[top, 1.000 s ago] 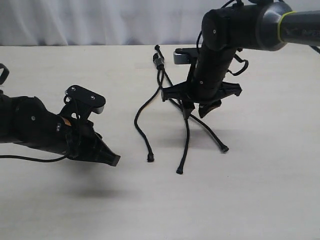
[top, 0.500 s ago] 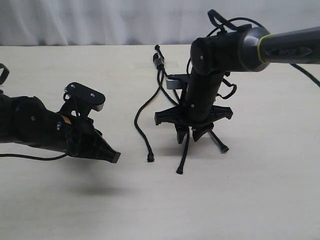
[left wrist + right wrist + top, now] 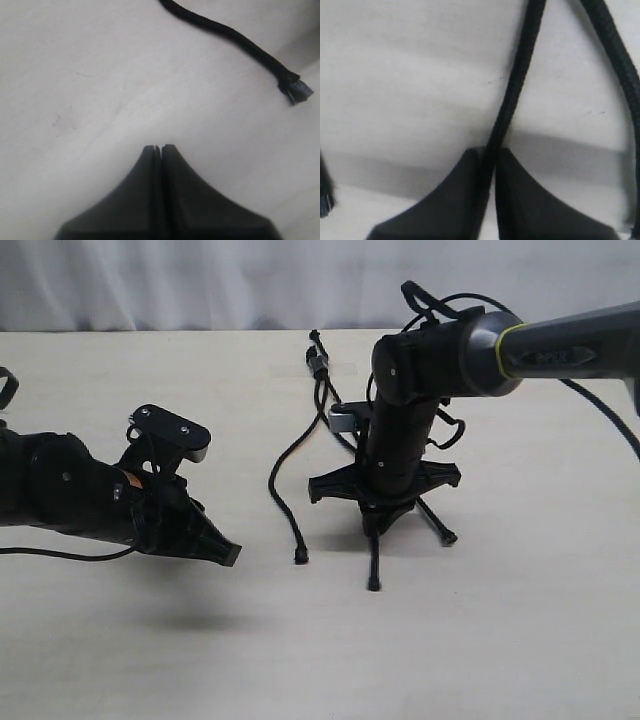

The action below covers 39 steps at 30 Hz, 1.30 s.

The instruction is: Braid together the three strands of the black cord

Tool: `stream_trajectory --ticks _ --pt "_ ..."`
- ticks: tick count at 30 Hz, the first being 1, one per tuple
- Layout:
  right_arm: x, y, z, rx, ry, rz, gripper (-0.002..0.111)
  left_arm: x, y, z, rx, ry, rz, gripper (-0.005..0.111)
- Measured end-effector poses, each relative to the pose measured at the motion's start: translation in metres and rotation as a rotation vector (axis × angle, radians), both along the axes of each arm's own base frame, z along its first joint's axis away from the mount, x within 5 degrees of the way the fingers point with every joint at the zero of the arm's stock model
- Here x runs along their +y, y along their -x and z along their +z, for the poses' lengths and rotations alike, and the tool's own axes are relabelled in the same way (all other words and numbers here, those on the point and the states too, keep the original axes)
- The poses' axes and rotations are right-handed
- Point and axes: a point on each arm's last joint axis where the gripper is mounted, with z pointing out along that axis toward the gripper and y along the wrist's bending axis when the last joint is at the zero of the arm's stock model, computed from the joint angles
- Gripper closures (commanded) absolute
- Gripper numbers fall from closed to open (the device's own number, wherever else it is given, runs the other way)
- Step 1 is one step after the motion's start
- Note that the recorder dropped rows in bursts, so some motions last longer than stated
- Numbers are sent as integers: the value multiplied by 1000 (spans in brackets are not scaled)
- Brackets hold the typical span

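The black cord's knotted head point(image 3: 318, 361) lies at the far middle of the table, and the three strands fan toward the front. The left strand point(image 3: 276, 480) curves to a tip point(image 3: 300, 558). The middle strand point(image 3: 374, 562) runs straight down from my right gripper point(image 3: 376, 530), which points down and is closing on it; in the right wrist view that strand point(image 3: 517, 85) passes between the fingertips point(image 3: 490, 152). The right strand point(image 3: 436, 522) ends beside that gripper. My left gripper point(image 3: 226, 555) is shut and empty, left of the left strand's tip point(image 3: 295, 92).
The pale table point(image 3: 520, 640) carries only the cord. A white curtain point(image 3: 200, 280) hangs behind the far edge. The right arm's glossy cables point(image 3: 440, 300) loop above its wrist. The right strand point(image 3: 615, 55) runs close beside the right gripper's fingers.
My right gripper has come down and toward the front along the middle strand and is now closing on it; the strand's tip shifted slightly right. The left arm has barely moved.
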Motion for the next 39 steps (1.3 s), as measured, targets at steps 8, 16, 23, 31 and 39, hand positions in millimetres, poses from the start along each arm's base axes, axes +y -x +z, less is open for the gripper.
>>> stream_trajectory --ticks 8,16,23,31,39 --pt "1 0 7 -17 -7 3 104 0 2 -1 24 2 -6 107" --pt "6 1 29 -56 -92 -39 104 0 2 -1 26 2 -6 107" --pt "16 0 31 -45 -200 -118 104 -1 3 -1 37 2 -9 107" --pt "40 2 34 -117 -301 -141 104 -1 5 -2 53 2 -16 107" --pt "64 5 36 -195 -380 -147 104 -1 5 -2 57 2 -17 107"
